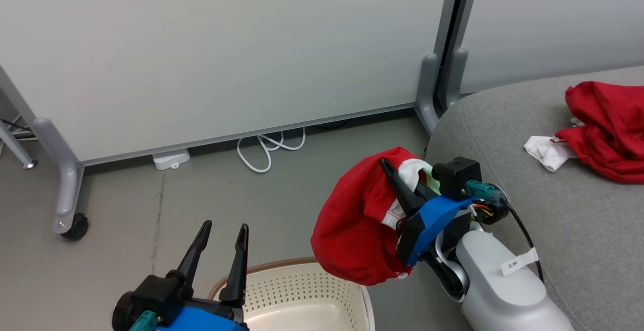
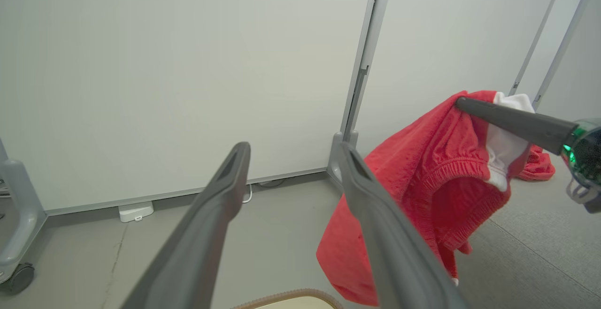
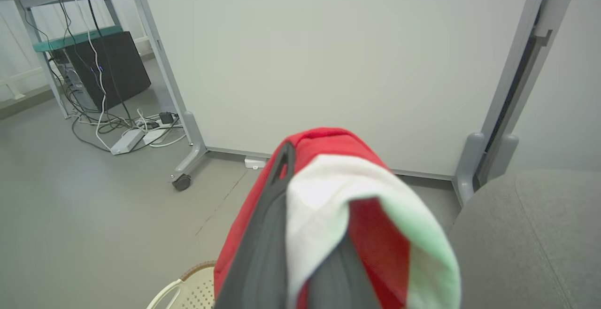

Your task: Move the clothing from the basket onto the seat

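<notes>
Head view: right gripper [image 1: 402, 180] clenched on red shorts [image 1: 352, 220] hanging above the basket [image 1: 261, 266], its right rim; left wrist view: left gripper [image 2: 293, 151] spread, empty, above the basket; right wrist view: advise carrying the shorts fully clear of the basket over the seat [image 3: 530, 234] before release.

Left claw [image 1: 225, 225]: head view, 7 o'clock; both fingers spread apart, empty, pointing to 12 o'clock.
Right claw [image 1: 402, 170]: 4 o'clock, on pale forearm [image 1: 495, 280] rising from 5 o'clock; fingers aimed at 11 o'clock, clamped on clothing [image 1: 352, 220].
</notes>
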